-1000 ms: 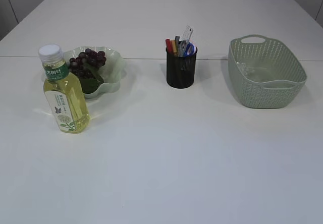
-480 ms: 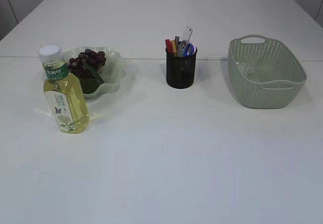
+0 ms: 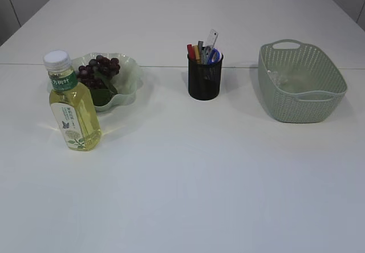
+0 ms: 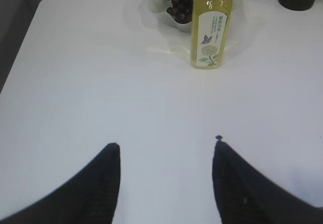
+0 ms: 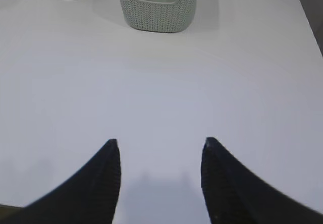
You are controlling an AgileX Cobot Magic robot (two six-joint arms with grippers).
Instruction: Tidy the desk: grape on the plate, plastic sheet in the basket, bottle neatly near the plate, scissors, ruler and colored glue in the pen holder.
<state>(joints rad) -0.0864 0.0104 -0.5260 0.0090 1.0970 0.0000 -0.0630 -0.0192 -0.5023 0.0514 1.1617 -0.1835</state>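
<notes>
A yellow-green bottle (image 3: 71, 102) stands upright just in front of the pale green plate (image 3: 128, 79), which holds dark grapes (image 3: 97, 70). The black mesh pen holder (image 3: 205, 76) contains blue-handled scissors (image 3: 213, 54), a clear ruler (image 3: 212, 37) and colored glue sticks (image 3: 193, 52). A clear plastic sheet (image 3: 291, 83) lies inside the green basket (image 3: 301, 107). My left gripper (image 4: 166, 146) hangs open over bare table, well short of the bottle (image 4: 211, 24). My right gripper (image 5: 159, 142) is open too, far in front of the basket (image 5: 157, 12). Neither gripper shows in the exterior view.
The white table's left edge (image 4: 22, 42) runs well to the left of the left gripper. The right edge (image 5: 310, 27) lies beyond the basket. A seam (image 3: 165, 66) crosses the table behind the plate and pen holder.
</notes>
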